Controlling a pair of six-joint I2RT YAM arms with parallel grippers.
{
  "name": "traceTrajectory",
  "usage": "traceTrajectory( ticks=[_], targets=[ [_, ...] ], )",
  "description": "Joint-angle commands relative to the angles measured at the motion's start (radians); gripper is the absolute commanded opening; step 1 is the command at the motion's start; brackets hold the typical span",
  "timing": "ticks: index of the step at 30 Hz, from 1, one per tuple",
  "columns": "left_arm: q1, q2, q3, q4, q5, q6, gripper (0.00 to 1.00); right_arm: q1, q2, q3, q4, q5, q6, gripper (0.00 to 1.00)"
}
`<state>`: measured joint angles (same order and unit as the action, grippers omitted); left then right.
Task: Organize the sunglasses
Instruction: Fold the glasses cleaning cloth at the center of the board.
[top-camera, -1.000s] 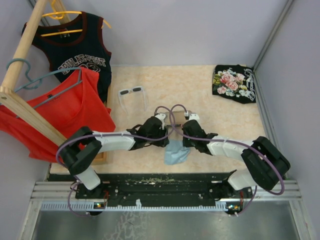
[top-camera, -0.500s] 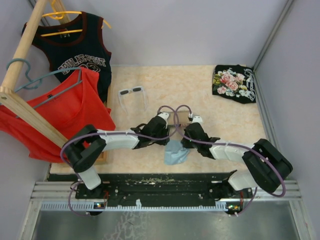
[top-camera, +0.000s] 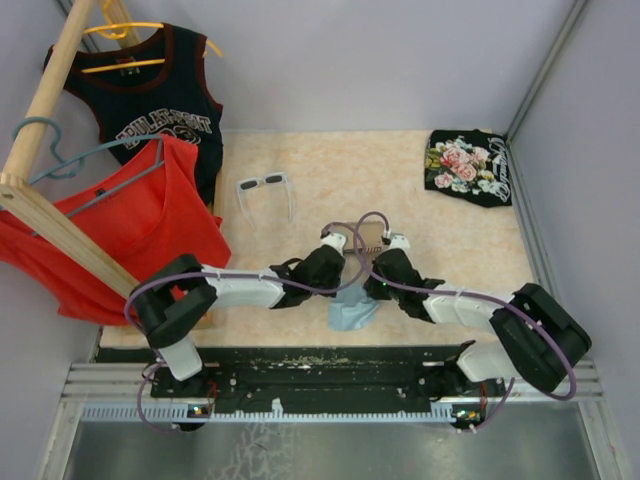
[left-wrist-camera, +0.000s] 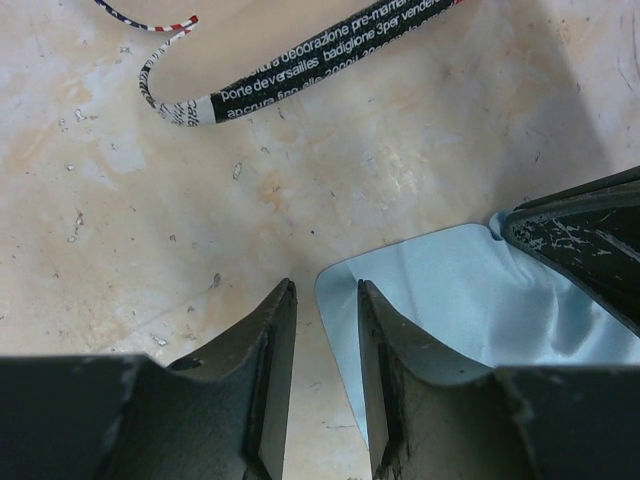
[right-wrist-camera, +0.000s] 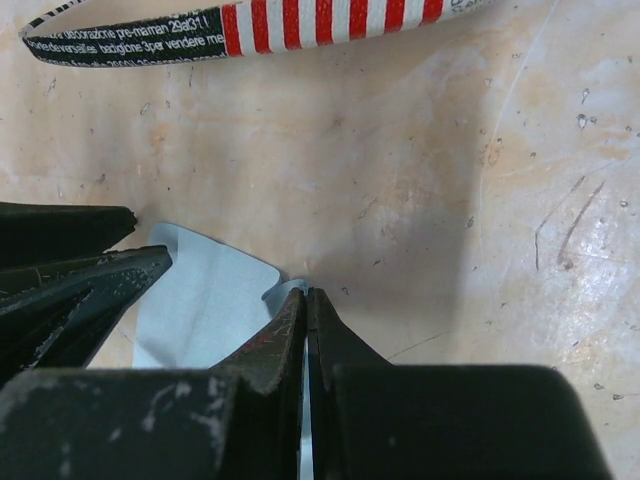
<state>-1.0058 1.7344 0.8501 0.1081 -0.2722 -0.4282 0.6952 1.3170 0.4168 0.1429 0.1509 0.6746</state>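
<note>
- The case (top-camera: 363, 234) lies just beyond the blue cloth (top-camera: 350, 308). From overhead it is partly hidden behind the two wrists, and much of it shows between and beyond them.
- Both wrist views cut the case off at the top edge, so only its rim shows. It has red and white stripes beside a black band with small white print.
- The print that can be read is "porte de versailles", "badigione 3per vendere me" and "pre-maman 29al31". The rest runs out of frame.
- The right gripper (right-wrist-camera: 306, 296) is at the cloth's far edge, its fingers pressed together and pinching a puckered corner of the cloth. A pale sliver of fabric shows between them.
- The left gripper (left-wrist-camera: 325, 292) is at the cloth's other far corner, with its fingers narrowly parted. The cloth's rounded edge lies on the counter (top-camera: 400, 180) under the gap and one finger, and is not clamped.
- From overhead, the near part of the cloth shows and its far edge is covered by both grippers.
- The sunglasses (top-camera: 265, 184) lie well apart from the cloth, up and to the left of it in the overhead view. They rest on the counter with their thin arms unfolded, and neither gripper touches them.
- A black jersey (top-camera: 150, 110) hangs farther left of the cloth. Its white chest lettering is too small to read.
- A red top (top-camera: 140, 225) hangs below the jersey.
- A floral garment (top-camera: 468, 168) lies far to the right of the cloth, and any wording on it cannot be made out.
</note>
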Motion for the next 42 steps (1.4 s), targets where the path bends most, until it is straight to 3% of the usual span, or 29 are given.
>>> traceTrajectory(
  ticks=[1,17,22,28,42],
  targets=[
    [-0.041,0.089,-0.025,-0.17,-0.038,-0.008,0.36,-0.016,-0.024,-0.026,-0.02,-0.002,0.008,0.0],
    [-0.114,0.128,-0.01,-0.225,-0.11,-0.022,0.25,-0.023,-0.022,-0.038,-0.001,-0.015,0.013,0.0],
    [-0.144,0.142,-0.014,-0.231,-0.124,-0.04,0.18,-0.027,-0.022,-0.037,-0.002,-0.018,0.01,0.0],
    [-0.16,0.139,-0.012,-0.225,-0.114,-0.056,0.0,-0.028,-0.018,-0.046,0.02,-0.042,0.014,0.0],
    [-0.106,0.02,0.026,-0.22,-0.151,-0.011,0.0,-0.028,-0.093,-0.007,0.01,-0.013,-0.043,0.0]
  ],
)
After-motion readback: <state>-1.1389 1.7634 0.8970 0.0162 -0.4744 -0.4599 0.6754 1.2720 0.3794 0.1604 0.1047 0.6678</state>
